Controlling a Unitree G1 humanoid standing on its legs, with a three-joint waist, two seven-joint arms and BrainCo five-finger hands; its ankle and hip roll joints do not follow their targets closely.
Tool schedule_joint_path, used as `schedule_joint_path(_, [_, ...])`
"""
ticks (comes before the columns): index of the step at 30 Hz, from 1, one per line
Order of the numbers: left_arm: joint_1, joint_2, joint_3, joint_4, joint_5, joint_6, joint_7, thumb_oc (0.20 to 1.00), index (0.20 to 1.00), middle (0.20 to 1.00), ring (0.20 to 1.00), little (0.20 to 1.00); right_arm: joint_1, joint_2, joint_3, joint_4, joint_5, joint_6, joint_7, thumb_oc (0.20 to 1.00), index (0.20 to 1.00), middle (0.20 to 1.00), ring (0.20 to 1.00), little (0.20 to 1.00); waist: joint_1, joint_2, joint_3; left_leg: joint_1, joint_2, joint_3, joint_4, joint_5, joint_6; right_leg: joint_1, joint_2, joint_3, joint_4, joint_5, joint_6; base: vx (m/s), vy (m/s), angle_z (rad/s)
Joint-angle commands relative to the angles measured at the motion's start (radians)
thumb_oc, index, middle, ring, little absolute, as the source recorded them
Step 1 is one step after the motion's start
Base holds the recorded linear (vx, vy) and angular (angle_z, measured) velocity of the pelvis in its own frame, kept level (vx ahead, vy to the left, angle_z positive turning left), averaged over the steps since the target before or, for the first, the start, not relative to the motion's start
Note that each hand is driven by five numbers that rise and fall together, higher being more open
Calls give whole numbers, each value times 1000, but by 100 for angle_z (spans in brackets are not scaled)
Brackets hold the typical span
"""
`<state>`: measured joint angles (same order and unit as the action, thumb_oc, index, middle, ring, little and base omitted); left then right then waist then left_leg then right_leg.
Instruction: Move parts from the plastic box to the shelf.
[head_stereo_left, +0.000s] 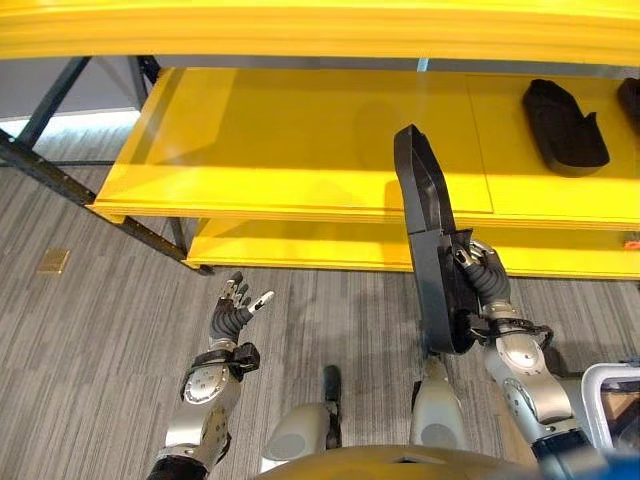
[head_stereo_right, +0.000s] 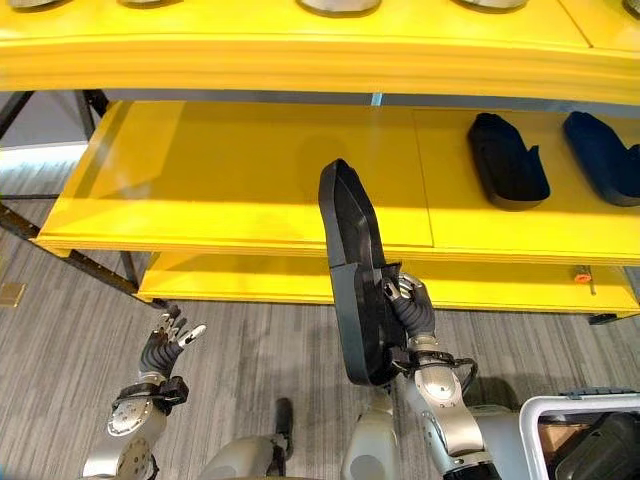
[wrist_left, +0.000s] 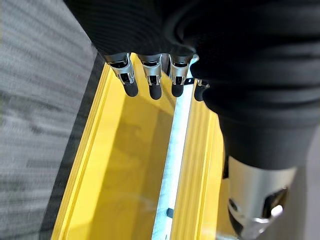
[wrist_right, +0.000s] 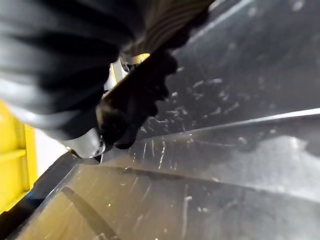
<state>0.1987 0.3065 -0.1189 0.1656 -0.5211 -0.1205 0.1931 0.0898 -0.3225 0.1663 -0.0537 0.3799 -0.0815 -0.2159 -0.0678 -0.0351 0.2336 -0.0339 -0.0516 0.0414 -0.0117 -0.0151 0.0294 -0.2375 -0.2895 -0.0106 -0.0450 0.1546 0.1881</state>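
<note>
A long black plastic part (head_stereo_left: 432, 240) stands nearly upright in front of the yellow shelf (head_stereo_left: 300, 150), its top end level with the middle shelf board. My right hand (head_stereo_left: 482, 278) is shut on its lower half, fingers curled round its edge; the scratched black part (wrist_right: 235, 140) sits right against that hand (wrist_right: 132, 107) in the right wrist view. My left hand (head_stereo_left: 233, 316) hangs open over the grey floor at lower left, holding nothing, its fingers (wrist_left: 150, 80) straight. Two more black parts (head_stereo_right: 508, 160) (head_stereo_right: 605, 155) lie on the shelf board at the right.
The white-rimmed plastic box (head_stereo_right: 580, 425) with dark parts inside sits at the lower right corner. A lower yellow shelf board (head_stereo_left: 300, 245) runs below the middle one, and an upper board (head_stereo_right: 300, 55) overhangs at the top. Dark steel frame legs (head_stereo_left: 40, 165) stand at the left.
</note>
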Motion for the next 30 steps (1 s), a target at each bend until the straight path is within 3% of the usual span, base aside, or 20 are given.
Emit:
schedule_joint_path(1, [-7,22,37,-75,3,-51,-25,1000,1000,1000,1000,1000,-56,-27,-50,-82,28,-72,19,200,200,200,200,200,3,-5,-27,100,125,-5,23,-98,-77,1,42,-13,62,35,7,326,-372,35])
schedule_joint_path(2, [8,11,41,-76,2,-48,-30,1000,1000,1000,1000,1000,-42,-34,-54,-88,30,-70,29,200,200,200,200,200,-1,5,-46,124,162,-8,20,-93,-90,9,63,-27,90,0,-9,152,-172,9])
schedule_joint_path(5, [16,1,39,-78,-5,-45,-35,1000,1000,1000,1000,1000,-33,-41,-61,-94,31,-71,29,200,200,200,200,200,-8,19,-61,121,189,-18,24,-75,-100,14,82,-40,111,-28,-25,158,-229,-5])
schedule_joint_path(7, [15,2,34,-78,-14,-41,-36,1000,1000,1000,1000,1000,-25,-56,-73,-96,31,-75,28,200,200,200,200,200,-16,35,-72,123,225,-28,25,-30,-118,11,111,-61,153,-70,-43,125,-243,2])
schedule_joint_path(11, [23,-1,32,-83,-18,-37,-41,1000,1000,1000,1000,1000,-17,-70,-81,-103,26,-78,28,200,200,200,200,200,-17,52,-79,119,253,-39,42,40,-133,19,143,-70,171,-104,-68,94,-178,10])
schedule_joint_path(14, [32,-6,32,-85,-23,-35,-45,1000,1000,1000,1000,1000,-13,-74,-81,-106,26,-79,31,200,200,200,200,200,-16,58,-84,113,263,-46,68,68,-139,29,160,-71,173,-123,-83,78,-162,0])
schedule_joint_path(15, [36,-9,34,-86,-27,-31,-48,1000,1000,1000,1000,1000,-11,-78,-75,-103,25,-79,35,200,200,200,200,200,-12,57,-80,84,267,-62,142,123,-145,49,183,-61,166,-139,-107,38,-117,2])
schedule_joint_path(16, [36,-9,34,-86,-27,-31,-48,1000,1000,1000,1000,1000,-11,-78,-75,-103,25,-79,35,200,200,200,200,200,-13,57,-80,83,267,-62,143,123,-145,48,183,-62,166,-139,-107,40,-181,4])
schedule_joint_path(17, [36,-8,33,-88,-27,-30,-50,1000,1000,1000,1000,1000,-10,-81,-75,-102,27,-82,35,200,200,200,200,200,-5,48,-71,37,257,-84,224,161,-141,64,188,-56,161,-145,-122,-7,-178,2])
schedule_joint_path(18, [31,-4,25,-94,-26,-27,-52,1000,1000,1000,1000,1000,-11,-89,-78,-108,28,-87,33,200,200,200,200,200,8,22,-47,-45,212,-107,359,166,-124,88,177,-66,157,-156,-140,4,-205,1])
schedule_joint_path(20, [29,-3,22,-97,-32,-21,-54,1000,1000,1000,1000,1000,-5,-92,-90,-117,23,-89,23,200,200,200,200,200,9,10,-36,-90,244,-42,284,140,-118,116,152,-87,154,-175,-131,92,-34,35])
schedule_joint_path(21, [25,-4,13,-93,-25,-22,-55,1000,1000,1000,1000,1000,-4,-96,-99,-117,16,-91,14,200,200,200,200,200,17,16,-39,-101,269,-12,111,119,-125,139,142,-91,139,-185,-113,171,129,64])
schedule_joint_path(23, [16,-1,1,-82,-3,-26,-47,1000,1000,1000,1000,1000,-11,-100,-97,-106,-1,-91,3,200,200,200,200,200,28,34,-39,-130,269,-45,25,160,-148,146,141,-85,145,-196,-97,140,148,45])
schedule_joint_path(24, [16,-1,1,-82,-2,-26,-47,1000,1000,1000,1000,1000,-11,-100,-97,-106,-1,-91,3,200,200,200,200,200,28,34,-39,-130,269,-45,24,160,-148,146,141,-85,145,-196,-97,143,204,11])
schedule_joint_path(25, [19,-5,1,-76,-8,-29,-48,1000,1000,1000,1000,1000,-4,-91,-91,-102,-8,-83,10,200,200,200,200,200,28,43,-47,-115,261,-75,46,119,-147,153,128,-62,158,-202,-84,89,137,-10])
schedule_joint_path(27, [19,-5,1,-75,-8,-30,-48,1000,1000,1000,1000,1000,-4,-91,-91,-102,-8,-83,10,200,200,200,200,200,29,43,-46,-114,260,-74,50,116,-146,154,128,-60,159,-203,-83,139,181,-38])
schedule_joint_path(30, [7,28,7,-91,18,-36,-66,1000,1000,1000,1000,1000,24,-55,-112,-98,-4,-72,28,200,200,200,200,200,19,32,-73,-83,207,-11,72,45,-122,201,49,-49,132,-166,-44,219,292,-42])
